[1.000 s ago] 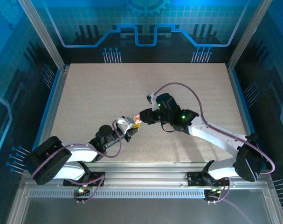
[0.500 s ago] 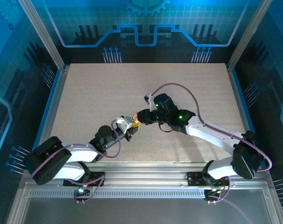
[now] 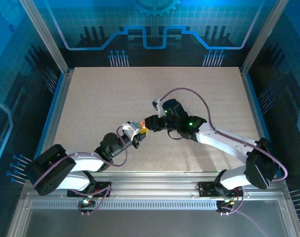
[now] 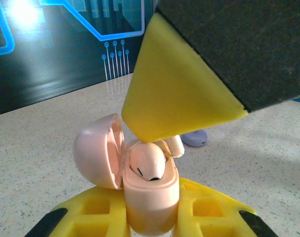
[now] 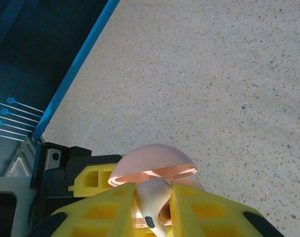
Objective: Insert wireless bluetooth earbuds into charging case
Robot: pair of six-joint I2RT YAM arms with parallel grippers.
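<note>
Left gripper is clamped on the base of the pink charging case. The case sits upright between the yellow fingers with its lid swung open to the left. Right gripper is closed on a pale earbud, which is pinched between its two pads right at the case mouth, just under the lid.

In the left wrist view we see a seated bud in the near well. A second pale tip pokes out just behind it, under the right finger. We judge that tip is the pinched earbud and that it is not home yet, but we can't be sure. A lilac piece lies on the table behind; we can't tell whether it is a bud or a case.

Handling, as we judge it:
- **Earbud:** It is very light, made of hard glossy plastic, rounded and slippery. It will likely twist or squirt out if squeezed on the bulb, so we take it across the stem or flat sides and leave the stem end free to enter the well.
- **Insertion force:** A gentle push should do. If the bud is off angle it will jam on the well rim rather than bend.
- **Case:** It is also a light, smooth, stiff shell and can roll in the grip. We hold it low on the base, as it is held here, clear of the hinge.
- **Lid:** The lid and hinge look like the weak spot, so we keep the right finger off them.
</note>
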